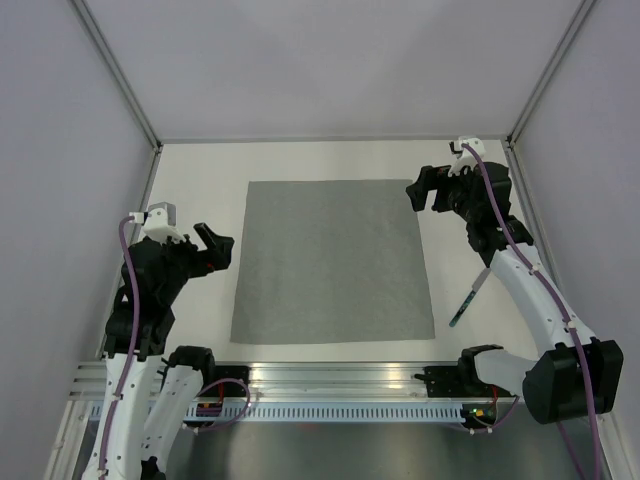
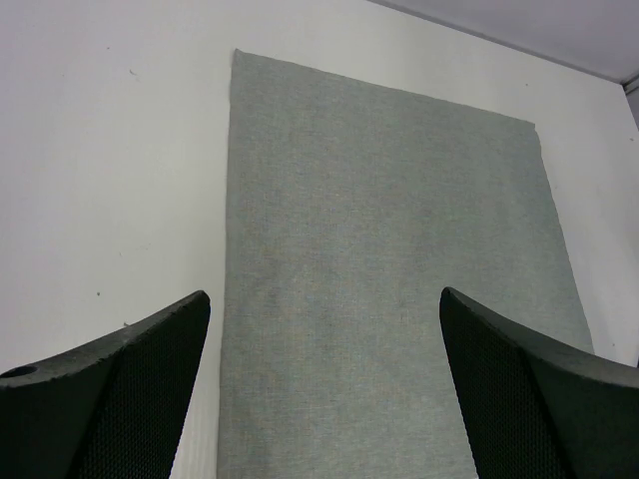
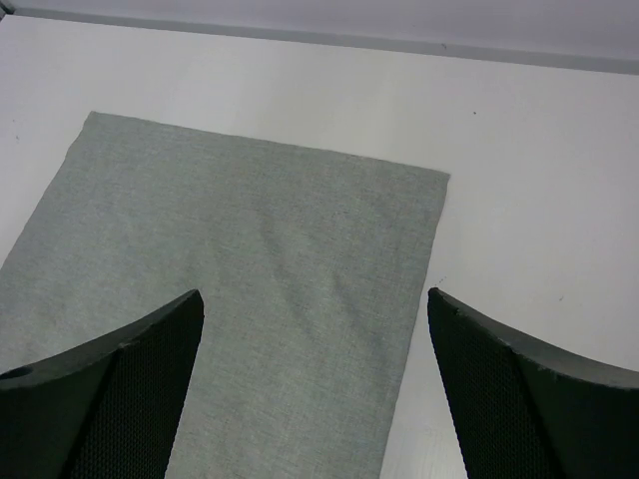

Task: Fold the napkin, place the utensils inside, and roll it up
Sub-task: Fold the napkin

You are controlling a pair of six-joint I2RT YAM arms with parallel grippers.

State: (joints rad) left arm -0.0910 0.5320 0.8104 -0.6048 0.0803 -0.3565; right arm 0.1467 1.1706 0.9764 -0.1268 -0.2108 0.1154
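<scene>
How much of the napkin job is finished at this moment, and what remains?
Nothing looks done yet: the napkin lies flat and unfolded on the table. In hand: the left gripper and the right gripper are open and empty, one by the napkin's left edge, one by its far right corner. A dark utensil lies right of the napkin, outside it. Still left: folding, placing the utensil inside, rolling.

matte grey cloth napkin, smooth white table
</scene>
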